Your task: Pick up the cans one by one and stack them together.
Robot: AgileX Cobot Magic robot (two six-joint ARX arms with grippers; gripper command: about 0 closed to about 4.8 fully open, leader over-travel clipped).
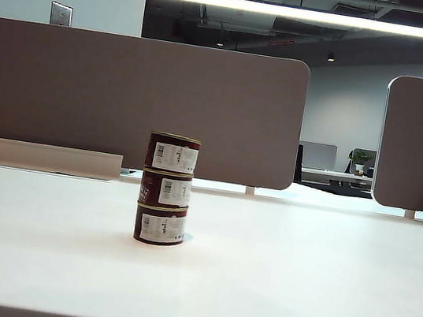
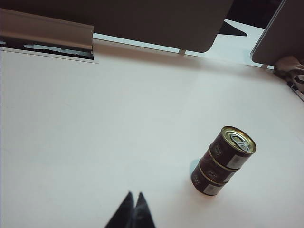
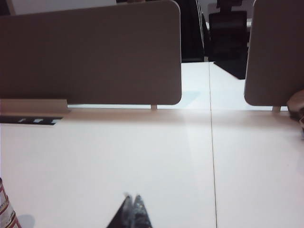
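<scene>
Three cans (image 1: 166, 189) are stacked left of the table (image 1: 296, 283) centre; left gripper (image 2: 134, 202) and right gripper (image 3: 132, 203), jaws closed empty, are held clear.

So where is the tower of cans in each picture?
Exterior view: the tower of cans stands left of the middle on the white table.
Left wrist view: it stands beyond the shut left gripper, off to one side.
Right wrist view: only a sliver shows at the picture's edge, beside the shut right gripper.
Shared landmark: the big grey divider panel behind the table.
</scene>
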